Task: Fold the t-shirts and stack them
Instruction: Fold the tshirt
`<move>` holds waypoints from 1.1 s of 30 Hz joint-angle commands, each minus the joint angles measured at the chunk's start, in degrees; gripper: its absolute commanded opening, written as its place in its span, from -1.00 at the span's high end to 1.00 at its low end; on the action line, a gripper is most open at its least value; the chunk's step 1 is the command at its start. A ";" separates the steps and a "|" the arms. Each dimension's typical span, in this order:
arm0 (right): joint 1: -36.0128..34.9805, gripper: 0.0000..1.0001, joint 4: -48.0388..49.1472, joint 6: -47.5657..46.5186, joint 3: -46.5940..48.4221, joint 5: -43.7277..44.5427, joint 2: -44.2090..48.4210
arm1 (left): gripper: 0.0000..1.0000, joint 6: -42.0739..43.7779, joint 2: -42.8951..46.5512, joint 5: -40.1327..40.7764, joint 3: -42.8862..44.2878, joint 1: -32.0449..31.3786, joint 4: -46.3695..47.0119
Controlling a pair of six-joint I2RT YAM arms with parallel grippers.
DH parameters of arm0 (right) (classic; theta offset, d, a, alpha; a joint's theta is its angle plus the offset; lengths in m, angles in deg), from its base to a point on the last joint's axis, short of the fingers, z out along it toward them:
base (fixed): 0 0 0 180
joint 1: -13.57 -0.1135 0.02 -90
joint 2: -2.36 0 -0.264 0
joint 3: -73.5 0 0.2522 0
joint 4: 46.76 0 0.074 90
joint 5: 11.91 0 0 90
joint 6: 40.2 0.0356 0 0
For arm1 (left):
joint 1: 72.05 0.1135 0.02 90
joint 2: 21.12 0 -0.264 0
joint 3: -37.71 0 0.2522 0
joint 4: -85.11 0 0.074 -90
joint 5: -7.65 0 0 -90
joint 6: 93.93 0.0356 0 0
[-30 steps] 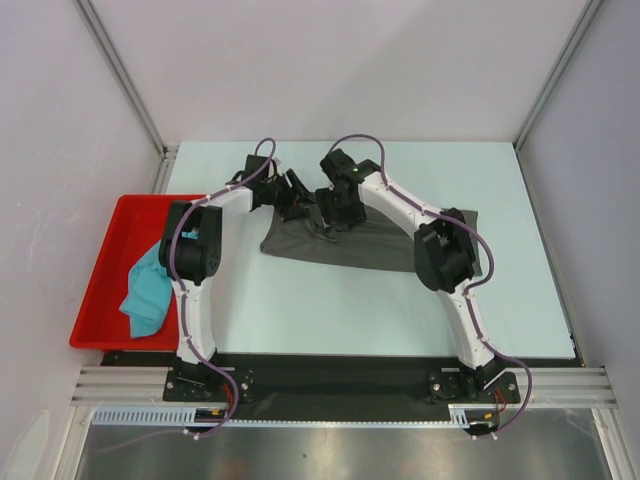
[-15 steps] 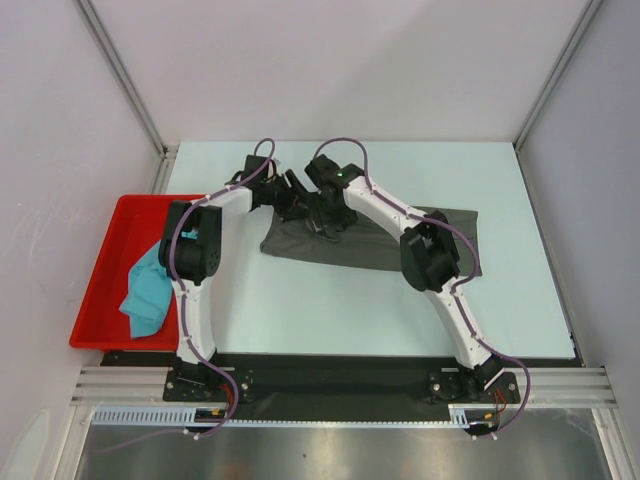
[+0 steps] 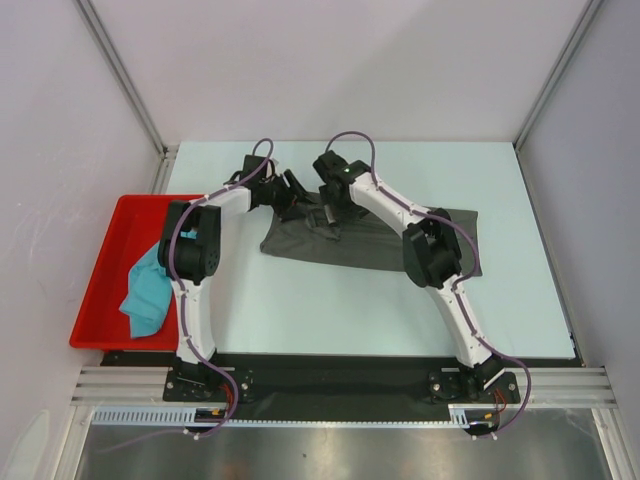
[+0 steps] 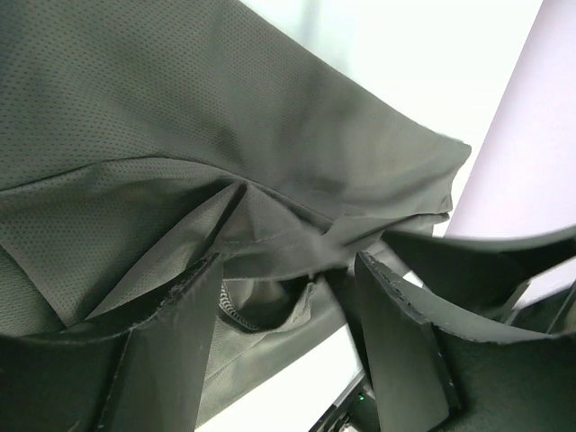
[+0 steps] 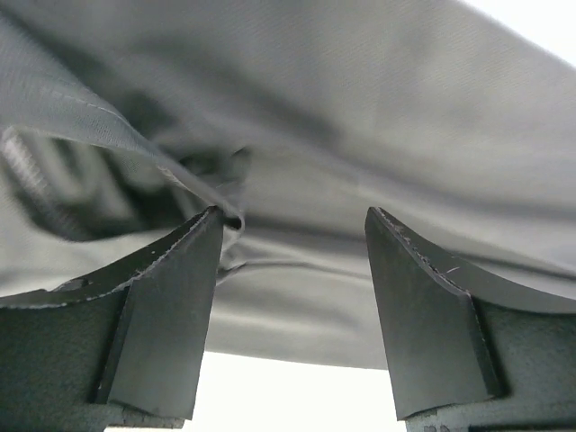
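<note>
We found the plain dark grey cloth t-shirt (image 3: 375,247) lying rumpled on the pale tabletop (image 3: 350,315), and the bright teal cloth t-shirt (image 3: 145,292) in the red plastic tray (image 3: 98,272). The left hand (image 4: 288,263) and right hand (image 5: 292,216) stood partly open at the grey shirt's far-left edge, gripping nothing. We judged that each should straddle one clean fold before closing.

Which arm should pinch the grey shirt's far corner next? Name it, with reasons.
Left, probably. The left gripper is open with a bunched hem of the grey shirt between its fingers; the right gripper, also open, sits over flatter cloth further in.
</note>
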State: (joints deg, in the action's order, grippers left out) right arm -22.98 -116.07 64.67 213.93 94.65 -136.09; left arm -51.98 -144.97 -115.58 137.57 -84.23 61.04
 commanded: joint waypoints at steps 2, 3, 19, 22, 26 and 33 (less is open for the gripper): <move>3.32 -0.39 2.99 -3.87 2.52 2.35 -0.50 | -0.33 0.77 1.15 -0.87 1.87 0.58 -0.59; 3.86 -0.38 3.16 -4.24 3.83 2.60 -1.37 | -0.33 1.55 1.42 -0.69 2.05 0.58 -1.03; 4.21 0.05 3.17 28.07 0.95 -23.05 6.18 | -0.05 23.52 2.40 9.67 13.46 -1.61 -19.30; 4.30 0.11 5.79 29.25 -1.07 -23.76 6.97 | 0.06 24.76 1.33 10.38 15.14 -2.40 -21.86; 5.26 0.30 8.52 29.33 -1.86 -29.73 5.83 | 0.02 24.50 0.90 10.30 14.53 -3.46 -21.08; 5.97 0.62 7.66 28.72 -0.38 -30.53 2.58 | 0.13 23.18 1.33 9.94 12.78 -3.99 -20.11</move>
State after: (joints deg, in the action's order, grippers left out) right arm -17.60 -108.59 92.69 211.79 66.13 -132.33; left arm -29.75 -144.18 -106.36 150.55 -88.08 40.80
